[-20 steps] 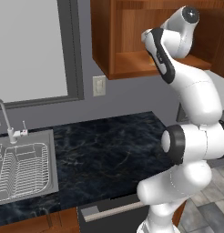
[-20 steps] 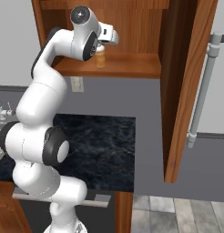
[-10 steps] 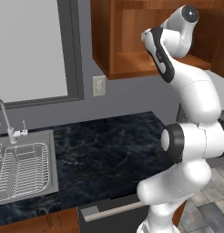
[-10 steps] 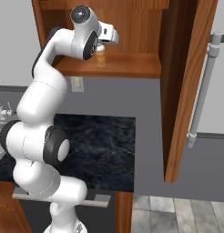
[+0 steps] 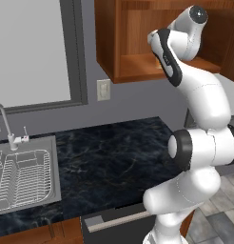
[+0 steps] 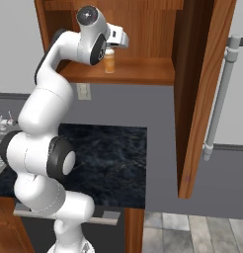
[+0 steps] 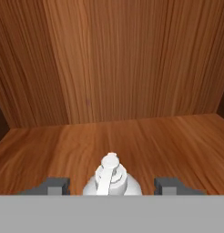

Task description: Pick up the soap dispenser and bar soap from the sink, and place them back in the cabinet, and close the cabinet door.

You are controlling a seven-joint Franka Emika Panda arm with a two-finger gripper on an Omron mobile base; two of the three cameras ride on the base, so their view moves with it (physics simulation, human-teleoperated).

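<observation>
The soap dispenser [image 6: 109, 62], a small orange bottle with a white pump top [image 7: 111, 175], stands upright on the lower shelf of the cabinet [image 6: 143, 74]. My gripper [image 7: 113, 185] is open inside the cabinet, just above the bottle, with a fingertip [image 7: 57, 184] on each side of the pump and a clear gap to it. From the right base view the gripper [image 6: 110, 48] sits right over the bottle. The cabinet door [image 6: 197, 99] hangs wide open at the right, its long silver handle [image 6: 220, 99] facing out. The sink [image 5: 51, 157] lies at the lower left. The bar soap is out of view.
A wire dish rack [image 5: 21, 178] fills the basin, with the curved faucet [image 5: 2, 119] behind it. The black stone counter [image 5: 114, 157] runs below the cabinet [image 5: 133, 62]. A wall outlet [image 5: 103, 89] and a window [image 5: 33, 47] are on the back wall.
The jaws have spread apart and let go of the soap dispenser, which stays standing on the shelf. The arm has hardly moved.
</observation>
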